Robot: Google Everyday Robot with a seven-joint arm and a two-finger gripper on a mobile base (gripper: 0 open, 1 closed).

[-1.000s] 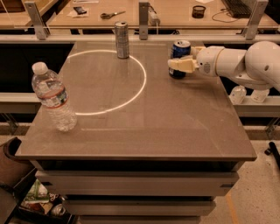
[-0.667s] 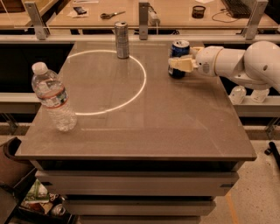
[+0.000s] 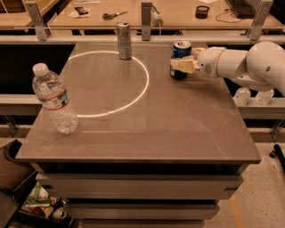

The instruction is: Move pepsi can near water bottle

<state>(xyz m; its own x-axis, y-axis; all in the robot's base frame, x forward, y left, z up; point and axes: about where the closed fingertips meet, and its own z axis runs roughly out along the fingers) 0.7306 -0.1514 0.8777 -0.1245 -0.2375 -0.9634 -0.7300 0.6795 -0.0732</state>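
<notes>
**Q:** Where is your gripper in this shot?

**A:** My gripper [image 3: 185,60] is over the far right part of the tabletop [image 3: 156,129], reaching in from the right on my white arm [image 3: 249,62]. My fingers [image 3: 183,66] are clasped on the pepsi can [image 3: 180,48]. One pale finger crosses the can's near side, and the other shows behind it.

**Q:** And the can itself?

**A:** The blue can stands upright on the tabletop, just outside a bright ring of light [image 3: 147,80] cast on the surface.

**Q:** Where is the water bottle?

**A:** The water bottle [image 3: 54,100] stands upright near the front left corner, white cap on. It is just beside the ring's near left arc and well apart from the pepsi can.

**Q:** Anything else in view?

**A:** A taller slim silver can [image 3: 124,41] stands at the ring's far edge, to the left of the pepsi can. A pair of scissors [image 3: 113,15] lies on the bench [image 3: 178,13] behind the tabletop.
</notes>
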